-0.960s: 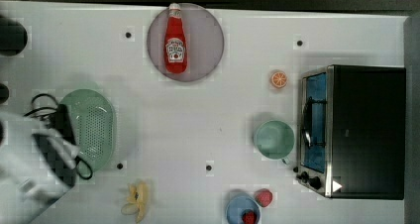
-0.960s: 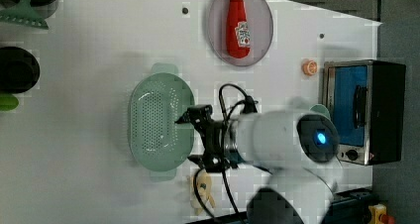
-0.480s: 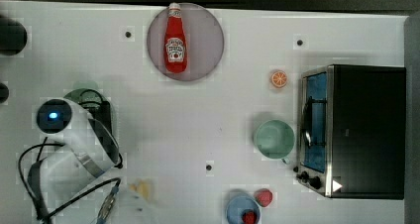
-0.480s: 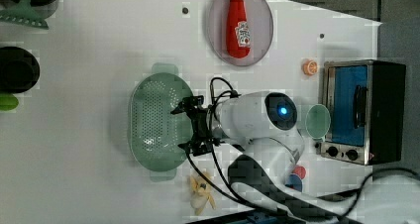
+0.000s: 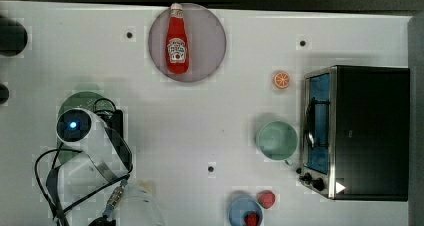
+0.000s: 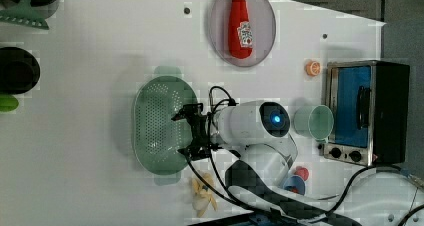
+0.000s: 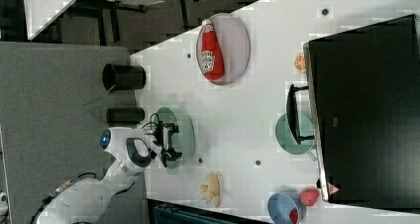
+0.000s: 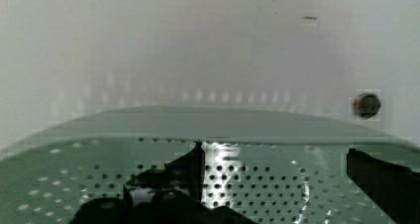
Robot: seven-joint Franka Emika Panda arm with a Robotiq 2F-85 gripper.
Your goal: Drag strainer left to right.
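Note:
The strainer is a pale mint-green oblong with rows of small holes, lying on the white table at the left view's centre left. My gripper hovers over its side nearest the arm, open, with nothing between its fingers. In the wrist view the holed inside of the strainer lies under the gripper, and two dark fingers show over it. In the top view my arm covers most of the strainer. From the right view, the gripper sits above the strainer.
A ketchup bottle lies on a grey plate. A round green bowl stands beside a toaster oven, with an orange slice near it. A banana and a blue bowl lie near the table's edge.
In the top view my arm has swung from the lower left to over the strainer, covering it. The gripper stays open and the strainer has not moved.

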